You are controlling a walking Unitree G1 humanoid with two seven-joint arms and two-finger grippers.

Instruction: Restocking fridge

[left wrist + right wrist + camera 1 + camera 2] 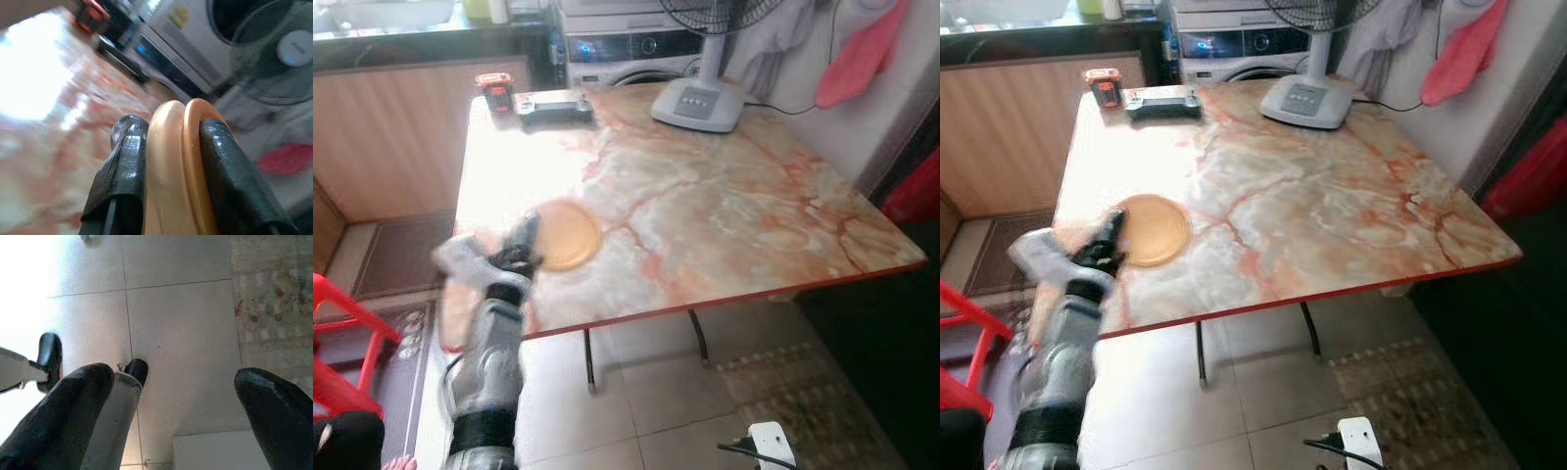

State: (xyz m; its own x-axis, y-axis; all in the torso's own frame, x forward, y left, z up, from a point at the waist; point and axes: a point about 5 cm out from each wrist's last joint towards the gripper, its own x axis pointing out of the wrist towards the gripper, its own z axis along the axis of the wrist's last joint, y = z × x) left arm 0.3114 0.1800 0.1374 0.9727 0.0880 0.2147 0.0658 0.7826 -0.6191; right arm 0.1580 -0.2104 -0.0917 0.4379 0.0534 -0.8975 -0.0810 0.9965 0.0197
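My left gripper point(168, 161) pinches the rim of a round orange plate point(1148, 229), glossy and shallow, held just ahead above the marble-patterned table point(724, 206). Beyond: fan base point(698, 103), controller point(554, 107). Right gripper point(176, 401) hangs spread above floor tiles point(181, 333).

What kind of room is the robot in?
Probably a kitchen or laundry corner of a home: a white front-loading washing machine stands behind a marble-patterned table, with a grey standing fan on it. The left gripper holds a round orange plate.
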